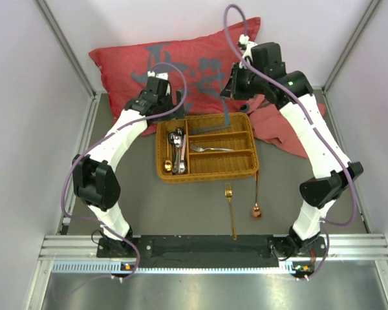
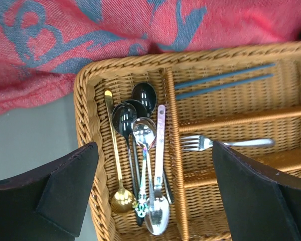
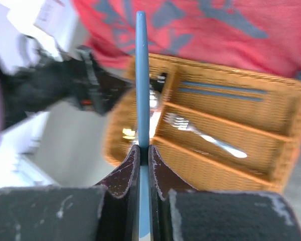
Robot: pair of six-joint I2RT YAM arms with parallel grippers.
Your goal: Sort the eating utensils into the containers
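Note:
The tan wicker tray (image 1: 207, 170) lies mid-table. Its long left compartment holds several spoons (image 1: 176, 152), also in the left wrist view (image 2: 140, 150). The back compartment holds two dark blue chopsticks (image 2: 223, 81); the middle one holds a silver fork (image 2: 215, 143). My right gripper (image 3: 144, 150) is shut on another dark blue chopstick (image 3: 141, 70), holding it upright over the tray's back edge (image 1: 227, 116). My left gripper (image 2: 155, 201) is open and empty above the spoon compartment. A gold fork (image 1: 230, 210) and a copper spoon (image 1: 255, 197) lie on the table in front of the tray.
A red cushion (image 1: 181, 58) lies behind the tray, and red cloth (image 1: 278, 129) spreads at the tray's right back corner. Metal frame posts and white walls stand on both sides. The arm bases sit on the rail (image 1: 207, 245) at the near edge.

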